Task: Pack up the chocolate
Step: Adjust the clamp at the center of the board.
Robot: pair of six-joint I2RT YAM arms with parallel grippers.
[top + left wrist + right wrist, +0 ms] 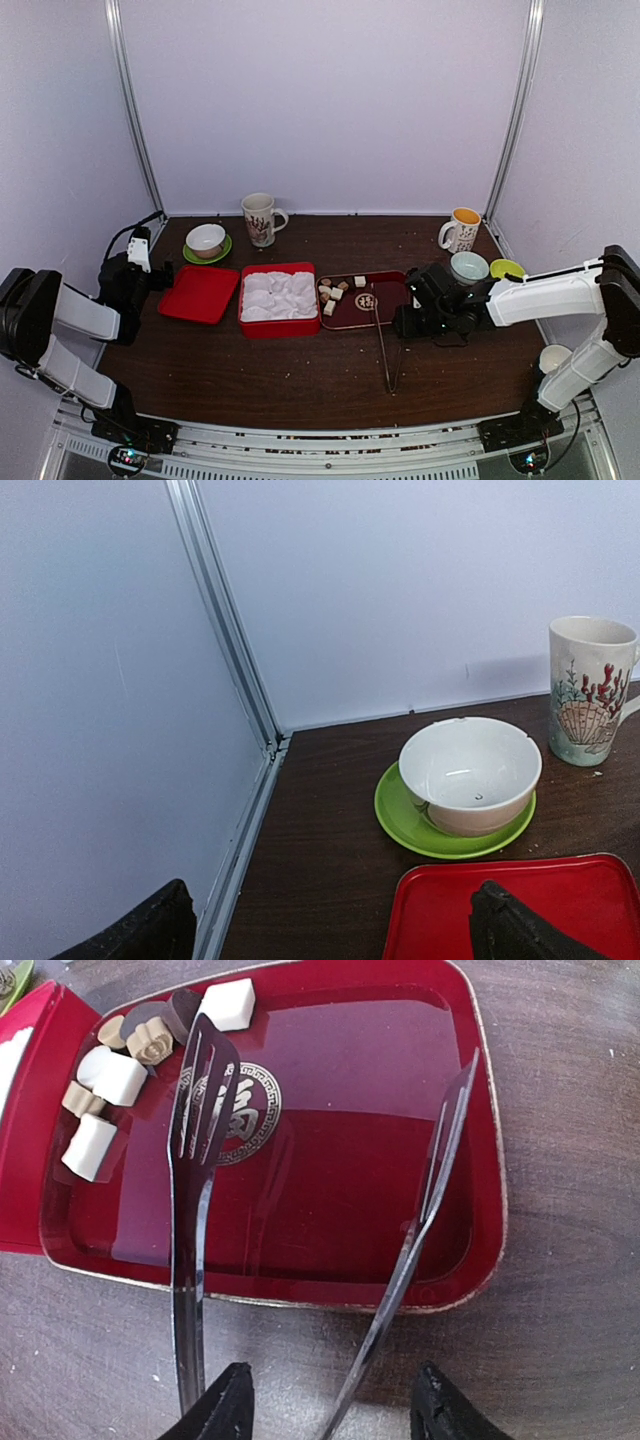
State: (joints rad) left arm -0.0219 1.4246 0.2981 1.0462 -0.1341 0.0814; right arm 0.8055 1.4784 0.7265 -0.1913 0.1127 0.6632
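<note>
The right gripper hangs part-open at the near rim of the dark red lacquered tray, its fingers apart over slotted steel tongs and clamping nothing. Beyond the tong tips, at the tray's left end, lies the chocolate, cream cubes and brown lumps. Well left of the tray, the left gripper gapes wide, empty

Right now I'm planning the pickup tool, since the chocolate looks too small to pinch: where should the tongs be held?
I'd grip the tongs across both arms, midway between hinge and tips, coming down from above. They lie with arms splayed, tips over the dark red tray beside the chocolate, so the right gripper straddling both arms can squeeze them shut.
</note>
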